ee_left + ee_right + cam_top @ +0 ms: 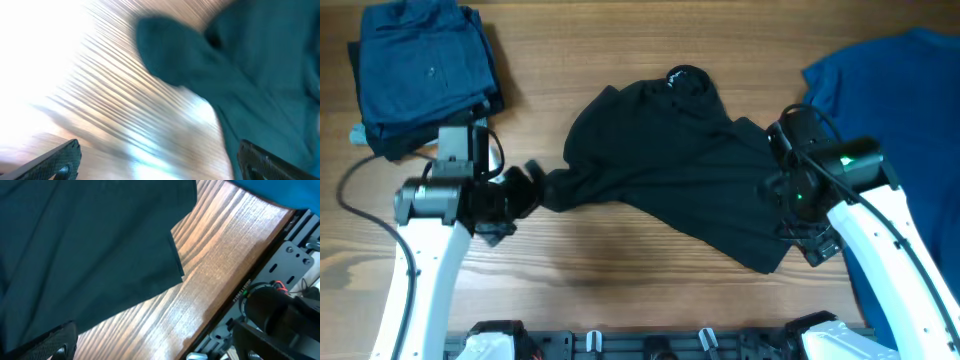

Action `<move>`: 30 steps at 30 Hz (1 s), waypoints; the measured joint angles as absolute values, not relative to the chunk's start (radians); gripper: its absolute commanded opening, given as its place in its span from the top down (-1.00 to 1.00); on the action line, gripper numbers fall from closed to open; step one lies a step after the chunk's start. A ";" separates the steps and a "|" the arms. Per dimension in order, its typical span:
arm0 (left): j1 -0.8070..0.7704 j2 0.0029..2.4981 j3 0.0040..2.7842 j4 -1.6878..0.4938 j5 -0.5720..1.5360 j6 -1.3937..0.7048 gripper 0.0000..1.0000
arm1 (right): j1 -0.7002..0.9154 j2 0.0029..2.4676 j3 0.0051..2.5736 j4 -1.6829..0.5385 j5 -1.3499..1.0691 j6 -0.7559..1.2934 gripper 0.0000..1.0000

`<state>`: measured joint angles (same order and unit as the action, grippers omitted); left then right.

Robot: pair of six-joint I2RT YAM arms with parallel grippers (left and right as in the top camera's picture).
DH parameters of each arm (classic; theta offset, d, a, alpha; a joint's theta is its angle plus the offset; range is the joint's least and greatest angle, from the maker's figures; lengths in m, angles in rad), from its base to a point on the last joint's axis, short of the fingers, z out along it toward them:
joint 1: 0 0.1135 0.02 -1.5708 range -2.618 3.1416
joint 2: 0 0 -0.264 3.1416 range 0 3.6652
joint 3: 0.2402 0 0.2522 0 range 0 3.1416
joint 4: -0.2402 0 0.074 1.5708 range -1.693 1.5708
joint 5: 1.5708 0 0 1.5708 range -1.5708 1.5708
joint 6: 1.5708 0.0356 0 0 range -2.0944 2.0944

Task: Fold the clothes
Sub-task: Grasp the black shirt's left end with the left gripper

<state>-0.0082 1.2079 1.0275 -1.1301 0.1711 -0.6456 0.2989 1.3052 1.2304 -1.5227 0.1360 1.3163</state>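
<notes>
The black T-shirt (660, 165) lies crumpled mid-table (620, 275). My left gripper (159, 152) sits at its 9 o'clock by the sleeve tip, jaws spread wide and empty. My right gripper (155, 335) sits at its 4 o'clock over the hem, also gaping and empty. Folded dark blue shirts (425, 75) are stacked at 10 o'clock, and a bright blue shirt (900, 100) lies at 3 o'clock.
</notes>
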 measured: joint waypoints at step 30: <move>0.010 1.822 1.069 -0.827 0.076 -0.791 -0.36 | 0.297 1.305 1.106 -1.450 0.097 1.262 -0.99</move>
<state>0.0101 1.8225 1.0691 -0.8268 0.0761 -0.7906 0.2974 1.3052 1.1057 -1.4498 0.0967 1.2625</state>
